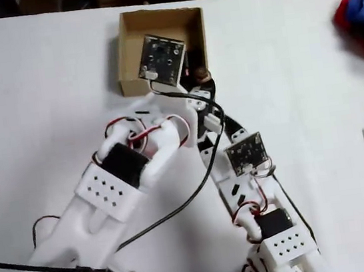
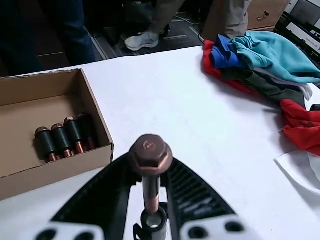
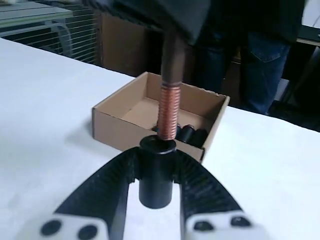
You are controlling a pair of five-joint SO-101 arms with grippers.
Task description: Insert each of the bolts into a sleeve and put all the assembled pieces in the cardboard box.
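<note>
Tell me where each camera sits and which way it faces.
High view: above the table, facing down on left arm and right arm.
Left wrist view: on the left wrist, facing along left gripper holding bolt.
Right wrist view: on the right wrist, facing along right gripper holding sleeve.
All three share the cardboard box.

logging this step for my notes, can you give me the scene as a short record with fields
left hand: shut on the bolt, just under its hex head
right hand: shut on the black sleeve
fit: threaded tip at the sleeve's mouth, most of the shank outside
box: open cardboard, four finished pieces lying side by side inside
table: white, a pile of clothes off to one side
</note>
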